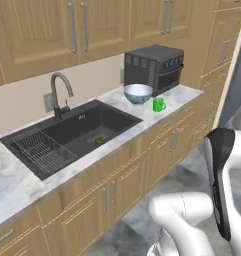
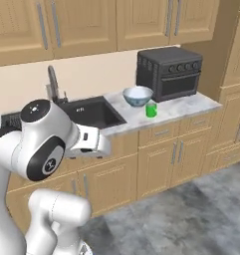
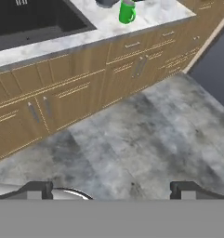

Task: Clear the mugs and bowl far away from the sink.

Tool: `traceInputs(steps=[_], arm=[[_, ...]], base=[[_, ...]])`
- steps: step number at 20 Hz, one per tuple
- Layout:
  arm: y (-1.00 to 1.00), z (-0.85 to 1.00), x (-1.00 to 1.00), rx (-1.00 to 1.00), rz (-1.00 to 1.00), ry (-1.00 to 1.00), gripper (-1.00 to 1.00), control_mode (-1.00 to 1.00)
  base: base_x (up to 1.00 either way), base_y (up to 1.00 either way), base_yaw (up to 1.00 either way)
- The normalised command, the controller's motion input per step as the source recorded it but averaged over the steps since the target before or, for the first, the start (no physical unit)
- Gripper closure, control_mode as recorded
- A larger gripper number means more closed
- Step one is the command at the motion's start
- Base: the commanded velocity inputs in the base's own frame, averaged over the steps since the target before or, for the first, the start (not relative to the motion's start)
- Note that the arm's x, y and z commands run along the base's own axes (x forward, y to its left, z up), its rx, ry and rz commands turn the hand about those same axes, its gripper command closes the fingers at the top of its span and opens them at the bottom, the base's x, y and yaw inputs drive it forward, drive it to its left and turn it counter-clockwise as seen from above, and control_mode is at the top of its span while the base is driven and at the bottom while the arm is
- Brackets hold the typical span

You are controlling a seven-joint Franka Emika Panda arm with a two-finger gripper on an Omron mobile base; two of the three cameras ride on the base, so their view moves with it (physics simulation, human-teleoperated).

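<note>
The hand (image 3: 111, 190), its fingers wide apart and holding nothing, hangs over the floor, while the green mug (image 1: 158, 104) and bowl (image 1: 138, 92) stand on the surface right of the sink (image 1: 72, 132); both look rigid, light, probably slippery, best gripped across the rim.

Pale wooden upper cupboards (image 1: 77, 30) with long metal handles along a beige wall (image 1: 92, 80). Below, a white marbled bench (image 1: 182, 95) over matching wooden doors (image 2: 156, 159) and drawers (image 3: 132, 45). Black toaster oven (image 1: 154, 67) at the bench's far end, beside a tall wooden cupboard (image 2: 236, 55). Grey mottled stone floor (image 3: 146, 139).
</note>
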Motion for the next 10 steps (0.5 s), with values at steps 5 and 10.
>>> traceInputs(steps=[5, 10], arm=[[0.0, 0.0, 0.0, 0.0, 0.0, 0.0, -1.0, 1.0], [0.0, 0.0, 0.0, 0.0, 0.0, 0.0, -1.0, 1.0]], base=[[0.59, -0.87, 0.48], [0.52, -1.0, 0.38]])
